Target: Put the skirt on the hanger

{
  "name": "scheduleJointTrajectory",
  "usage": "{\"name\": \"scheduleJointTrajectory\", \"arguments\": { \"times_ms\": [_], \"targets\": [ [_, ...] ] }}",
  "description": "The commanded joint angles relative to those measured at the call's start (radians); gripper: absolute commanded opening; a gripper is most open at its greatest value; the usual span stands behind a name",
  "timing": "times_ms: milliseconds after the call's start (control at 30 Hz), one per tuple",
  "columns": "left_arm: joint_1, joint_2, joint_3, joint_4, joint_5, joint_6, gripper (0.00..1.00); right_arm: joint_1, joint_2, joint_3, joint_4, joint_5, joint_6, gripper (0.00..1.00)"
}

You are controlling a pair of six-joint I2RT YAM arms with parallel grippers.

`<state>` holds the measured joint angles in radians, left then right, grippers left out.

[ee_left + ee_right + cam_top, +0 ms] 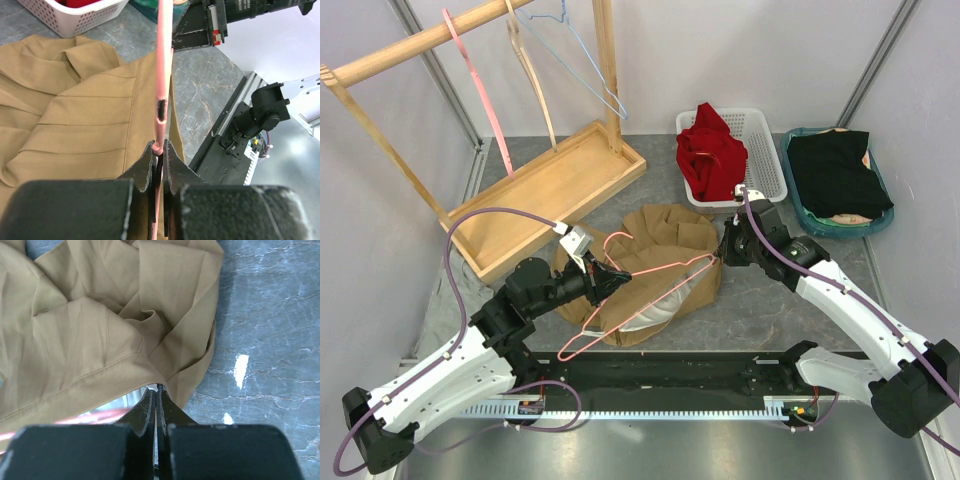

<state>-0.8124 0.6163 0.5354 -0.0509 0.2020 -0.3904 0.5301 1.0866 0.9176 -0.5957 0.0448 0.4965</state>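
surface: grey marbled table (760,300) | centre: tan skirt (665,235) lay crumpled on it | far left: wooden rack base (555,195) stood there; far right: white basket (765,165) sat just beside teal tub (798,198)

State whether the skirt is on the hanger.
Off: skirt lies rumpled on the table, pink hanger across it in the left claw.

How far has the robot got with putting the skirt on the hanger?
Done: the left gripper is shut on the pink hanger, which sits over the brown skirt on the table. In hand: the right gripper is shut at the skirt's edge; whether it pinches cloth is unclear. Left: the skirt is not on the hanger yet.
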Motion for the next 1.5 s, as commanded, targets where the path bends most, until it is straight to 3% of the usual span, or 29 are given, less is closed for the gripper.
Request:
{"name": "scheduleJointTrajectory", "arguments": {
  "times_ms": [0,133,433,933,1467],
  "targets": [
    [-0.005,0.0,0.006,0.003,-0.023,0.031,0.02,-0.012,-0.022,0.032,0.019,-0.031,-0.013,0.0],
    [-0.008,0.036,0.017,0.014,-0.006,0.038,0.02,-0.012,-0.034,0.026,0.02,-0.042,-0.006,0.0],
    [-0.025,0.034,0.006,0.046,-0.107,0.035,0.02,-0.013,-0.047,0.03,0.013,-0.108,0.004,0.0],
    [-0.03,0.0,0.012,0.031,-0.107,0.048,0.02,-0.019,-0.059,0.003,0.007,-0.105,0.008,0.0],
    [-0.037,0.025,-0.002,0.115,-0.112,0.065,0.02,-0.021,-0.048,0.02,0.008,-0.243,0.023,0.0]
  ]
}}
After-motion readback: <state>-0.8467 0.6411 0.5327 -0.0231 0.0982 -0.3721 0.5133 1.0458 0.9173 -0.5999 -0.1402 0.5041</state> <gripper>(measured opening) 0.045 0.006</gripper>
